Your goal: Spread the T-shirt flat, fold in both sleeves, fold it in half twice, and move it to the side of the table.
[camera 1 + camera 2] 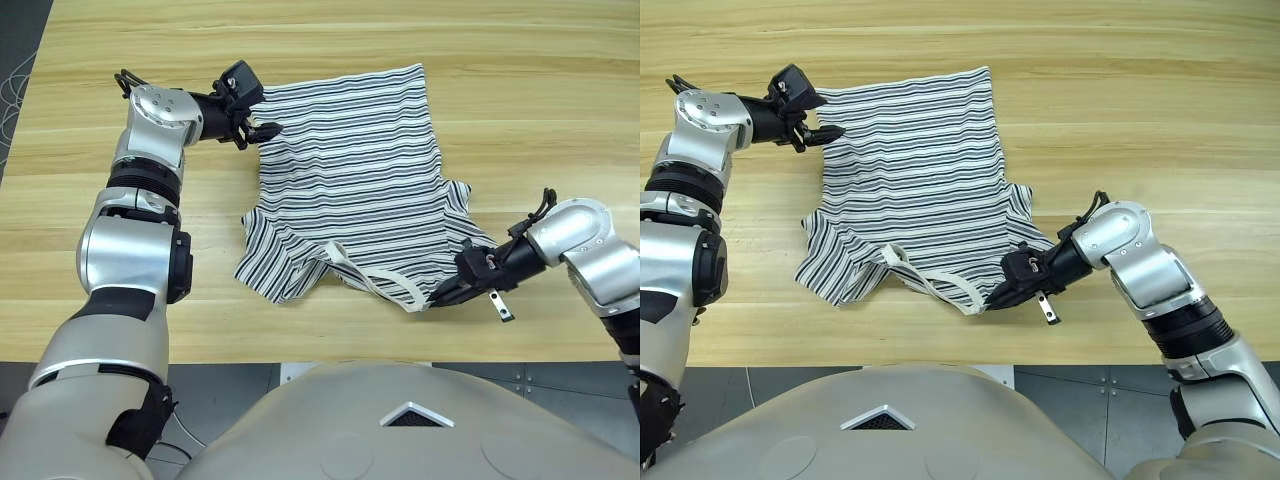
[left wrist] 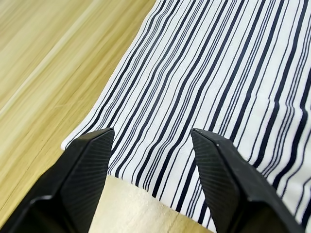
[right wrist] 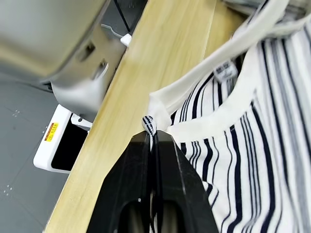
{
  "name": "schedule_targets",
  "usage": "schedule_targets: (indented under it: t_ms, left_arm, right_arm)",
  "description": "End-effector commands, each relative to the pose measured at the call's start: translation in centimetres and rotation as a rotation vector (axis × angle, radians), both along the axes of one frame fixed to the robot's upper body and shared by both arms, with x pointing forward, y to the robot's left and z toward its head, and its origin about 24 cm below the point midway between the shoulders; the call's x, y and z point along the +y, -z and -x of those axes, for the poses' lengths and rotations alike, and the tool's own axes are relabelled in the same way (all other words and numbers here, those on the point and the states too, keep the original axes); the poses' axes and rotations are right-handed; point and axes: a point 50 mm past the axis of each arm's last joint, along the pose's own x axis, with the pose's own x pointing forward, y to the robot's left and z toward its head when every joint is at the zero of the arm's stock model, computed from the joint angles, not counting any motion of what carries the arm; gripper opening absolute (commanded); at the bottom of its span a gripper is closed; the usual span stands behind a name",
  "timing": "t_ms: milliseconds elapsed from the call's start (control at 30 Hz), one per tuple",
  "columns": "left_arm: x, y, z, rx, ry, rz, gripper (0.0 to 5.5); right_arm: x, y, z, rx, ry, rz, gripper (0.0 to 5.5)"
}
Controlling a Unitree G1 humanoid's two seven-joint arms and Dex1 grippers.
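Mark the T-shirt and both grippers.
T-shirt (image 1: 350,170), left eye view: middle of the striped body.
left gripper (image 2: 153,141), left wrist view: midway between open fingertips, over the hem.
right gripper (image 3: 154,137), right wrist view: shut fingertips pinching the neckline.

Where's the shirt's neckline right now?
In the head view, the white neckline lies at the near end of the T-shirt, by the front edge of the table, its right end pinched in the right tool.

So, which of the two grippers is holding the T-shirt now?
The right gripper: its jaws are shut on the T-shirt beside the white collar, while the left gripper has its jaws open at the far hem.
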Motion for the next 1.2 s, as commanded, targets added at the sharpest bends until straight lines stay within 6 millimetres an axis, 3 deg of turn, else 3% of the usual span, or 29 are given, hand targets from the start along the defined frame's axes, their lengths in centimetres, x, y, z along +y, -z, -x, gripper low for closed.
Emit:
schedule_targets:
  t_ms: [33,300,433,600,667,800,900,1033,1200]
  left_arm:
    - [-0.2,-0.6,-0.3,-0.014,0.017,-0.005,2.96]
    - [-0.6,-0.7,-0.2,-0.018,0.075,-0.005,2.96]
    - [-1.0,-1.0,0.0,-0.029,0.143,-0.002,2.96]
    - [-0.8,-1.4,0.0,-0.037,0.153,0.004,2.96]
    - [-0.8,-1.3,0.1,-0.037,0.158,0.011,2.96]
    - [-1.2,-1.3,0.8,-0.054,0.254,0.016,2.96]
    - [-1.6,-1.5,1.4,-0.085,0.344,0.034,2.96]
    - [-2.3,-2.4,1.8,-0.151,0.412,0.080,2.96]
    - [-2.0,-3.5,2.9,-0.208,0.453,0.110,2.96]
  right_arm:
    - [-1.7,1.7,-0.4,-0.088,-0.016,0.158,0.11]
    - [-2.6,-0.6,-2.5,-0.142,-0.024,0.137,1.51]
    - [-2.3,-4.6,-2.6,-0.091,-0.029,-0.050,1.51]
    - [-2.2,-6.8,-2.1,-0.055,-0.058,-0.130,1.51]
    - [-0.5,-7.3,-4.6,-0.157,0.034,-0.257,1.51]
    - [3.3,-5.2,-12.3,-0.425,0.437,-0.272,1.51]
    - [5.4,-2.2,-15.8,-0.538,0.580,-0.139,1.51]
    - [6.3,1.8,-16.7,-0.616,0.637,0.093,1.51]
    - [3.4,3.9,-16.4,-0.650,0.706,0.322,1.51]
